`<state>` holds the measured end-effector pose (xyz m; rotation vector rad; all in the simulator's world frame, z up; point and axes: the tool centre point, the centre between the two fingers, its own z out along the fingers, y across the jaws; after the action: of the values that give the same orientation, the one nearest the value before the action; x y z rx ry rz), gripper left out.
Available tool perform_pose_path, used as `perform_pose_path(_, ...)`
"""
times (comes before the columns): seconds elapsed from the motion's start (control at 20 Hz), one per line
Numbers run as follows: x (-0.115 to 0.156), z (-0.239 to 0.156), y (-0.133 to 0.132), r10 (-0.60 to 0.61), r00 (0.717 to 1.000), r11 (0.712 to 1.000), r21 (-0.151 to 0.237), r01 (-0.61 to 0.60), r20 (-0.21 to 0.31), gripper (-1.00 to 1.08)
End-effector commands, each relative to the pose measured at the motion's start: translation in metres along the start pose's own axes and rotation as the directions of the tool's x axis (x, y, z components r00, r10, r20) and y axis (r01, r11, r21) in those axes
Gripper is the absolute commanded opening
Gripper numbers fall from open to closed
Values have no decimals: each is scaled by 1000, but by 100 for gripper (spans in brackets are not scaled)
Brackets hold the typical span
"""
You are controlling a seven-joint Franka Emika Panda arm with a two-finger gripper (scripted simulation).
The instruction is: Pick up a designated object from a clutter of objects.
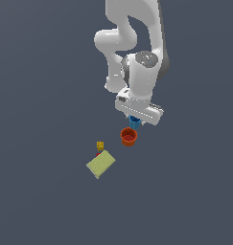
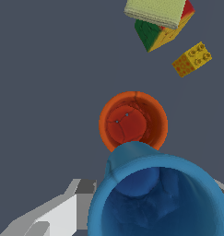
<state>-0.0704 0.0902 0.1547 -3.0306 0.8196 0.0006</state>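
Seemingly mid-grasp, the gripper straddles the blue cup, just beside the orange-red cup; whether it pinches the cup, I cannot tell. Next, likely a straight lift. Beyond the orange-red cup lie 1 yellow cube and a yellow-green box.

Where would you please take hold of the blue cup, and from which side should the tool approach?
Grip the blue cup across its rim wall, coming straight down from above. It stands upright with its round mouth open to the wrist view, so one finger could pass outside the wall. Keep clear of the side facing the orange cup, which sits close beside it; whether they touch is unclear.
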Motion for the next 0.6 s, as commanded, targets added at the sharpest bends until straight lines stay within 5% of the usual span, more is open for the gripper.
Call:
perform_pose_path(0.0,8,-22,-5,0,1000,1000,0,0,0,-100)
perform_pose_path(0.55,48,-119,-31,0,1000,1000,0,0,0,-100)
